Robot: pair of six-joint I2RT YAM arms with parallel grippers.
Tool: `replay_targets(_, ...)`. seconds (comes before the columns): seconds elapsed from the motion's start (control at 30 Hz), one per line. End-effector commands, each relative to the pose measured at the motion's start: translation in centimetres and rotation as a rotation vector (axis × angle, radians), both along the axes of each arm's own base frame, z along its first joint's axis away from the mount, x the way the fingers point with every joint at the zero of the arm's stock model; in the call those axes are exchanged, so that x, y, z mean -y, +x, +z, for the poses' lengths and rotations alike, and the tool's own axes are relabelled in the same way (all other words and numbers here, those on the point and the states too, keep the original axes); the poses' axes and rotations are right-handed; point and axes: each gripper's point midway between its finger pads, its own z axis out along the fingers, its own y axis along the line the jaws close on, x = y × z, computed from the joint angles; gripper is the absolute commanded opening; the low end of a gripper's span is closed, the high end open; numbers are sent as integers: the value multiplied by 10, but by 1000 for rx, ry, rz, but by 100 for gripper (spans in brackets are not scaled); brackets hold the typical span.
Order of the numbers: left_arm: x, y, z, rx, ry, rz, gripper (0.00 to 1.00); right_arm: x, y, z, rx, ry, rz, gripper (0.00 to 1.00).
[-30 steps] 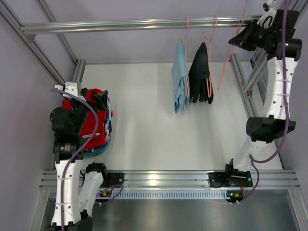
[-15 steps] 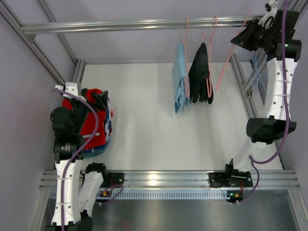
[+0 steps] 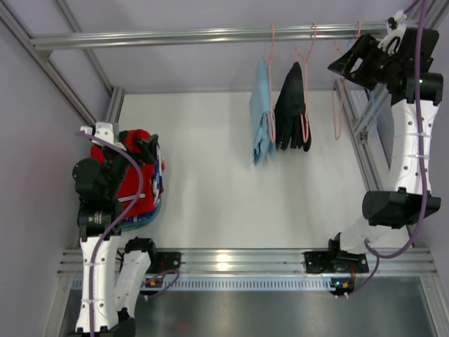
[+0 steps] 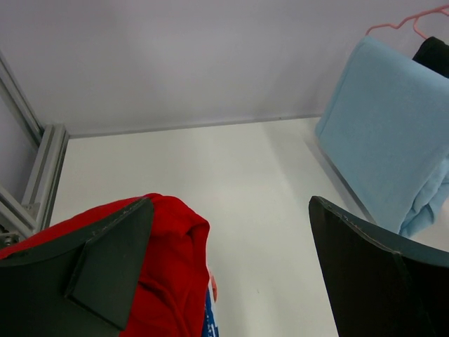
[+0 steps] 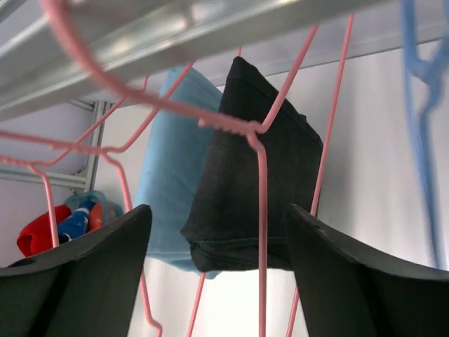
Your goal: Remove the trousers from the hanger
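**Trousers off, hanger back on the rail: time to let go and back away**

The right gripper (image 5: pixel 217 210) is spread wide and grips nothing. The pink hanger (image 5: pixel 261 210) runs down through the gap between its fingers, apparently touching neither. The hanger hangs bare by its hook on the aluminium rail (image 3: pixel 175 35), at about 1 o'clock over the table (image 3: pixel 210 175). At its 9 o'clock hang the black garment (image 3: pixel 291 109) and then the light blue garment (image 3: pixel 262 112).

The left gripper (image 4: pixel 230 203) is also wide open and holds nothing. It hovers over the red trousers (image 4: pixel 175 260), which lie bunched on a heap of other clothes (image 3: pixel 151 214) at 9 o'clock on the table.

The removal itself looks done, leaving only the release step. The next move should draw the right fingers back without snagging the wire, and lift the left arm straight up off the cloth.
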Motion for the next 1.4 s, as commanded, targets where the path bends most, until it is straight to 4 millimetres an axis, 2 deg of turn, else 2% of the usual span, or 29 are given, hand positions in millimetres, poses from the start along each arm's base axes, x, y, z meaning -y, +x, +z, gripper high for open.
replay_targets(0.0, 8, -5, -3, -27, -4, -47, 98, -5, -31, 35, 104, -8, -2, 79)
replay_targets(0.07, 10, -7, -5, -56, -18, -53, 98, -6, -47, 36, 117, -12, -8, 85)
replay_targets(0.1, 11, -6, -14, -103, -23, -56, 98, -7, -51, 37, 127, -14, -8, 88)
replay_targets(0.13, 11, -7, -14, -117, -17, -59, 98, -8, -55, 29, 113, -13, -2, 96)
replay_targets(0.17, 11, -7, -18, -143, -15, -62, 98, -10, -67, 36, 136, -17, 0, 99)
replay_targets(0.2, 9, -5, -31, -212, -21, -50, 98, -11, -72, 35, 137, -19, 2, 99)
replay_targets(0.23, 8, -5, -30, -227, -20, -45, 98, -12, -82, 34, 146, -24, 3, 99)
replay_targets(0.37, 7, -6, -50, -353, -16, -41, 98, -14, -110, 33, 182, -55, 8, 99)
replay_targets(0.4, 9, -5, -55, -380, -9, -59, 98, -14, -115, 25, 178, -71, 11, 99)
replay_targets(0.43, 10, -8, -59, -407, -8, -66, 98, -16, -128, 34, 224, -87, 13, 99)
replay_targets(0.5, 12, -10, -61, -430, -10, -76, 98, -16, -139, 24, 235, -124, 25, 99)
replay_targets(0.57, 16, -13, -62, -446, -16, -100, 98, -19, -159, 29, 296, -162, 40, 99)
replay_targets(0.6, 18, -13, -63, -454, -12, -114, 98, -20, -163, 16, 294, -191, 68, 99)
replay_targets(0.63, 21, -16, -62, -468, -15, -135, 98, -23, -178, 20, 335, -210, 80, 99)
replay_targets(0.67, 22, -16, -63, -479, -14, -141, 98, -26, -184, 17, 356, -238, 107, 99)
replay_targets(0.7, 23, -17, -59, -475, -11, -149, 98, -35, -191, 7, 353, -232, 171, 99)
replay_targets(0.77, 27, -21, -61, -494, -11, -175, 98, -45, -211, 2, 380, -251, 244, 99)
replay_targets(0.87, 34, -27, -59, -503, -15, -219, 98, -57, -232, -21, 378, -260, 336, 100)
replay_targets(0.9, 34, -30, -60, -513, -19, -223, 98, -66, -241, -40, 340, -228, 401, 100)
replay_targets(1.0, 30, -31, -63, -536, -40, -184, 98, -81, -263, -63, 340, -205, 537, 99)
replay_targets(1.07, 27, -30, -64, -548, -40, -161, 98, -84, -271, -72, 332, -204, 558, 99)
replay_targets(1.23, 11, -28, -50, -525, -6, -70, 98, -80, -278, -102, 315, -268, 579, 99)
replay_targets(1.37, 7, -23, -45, -515, 30, -62, 98, -80, -276, -107, 318, -261, 570, 99)
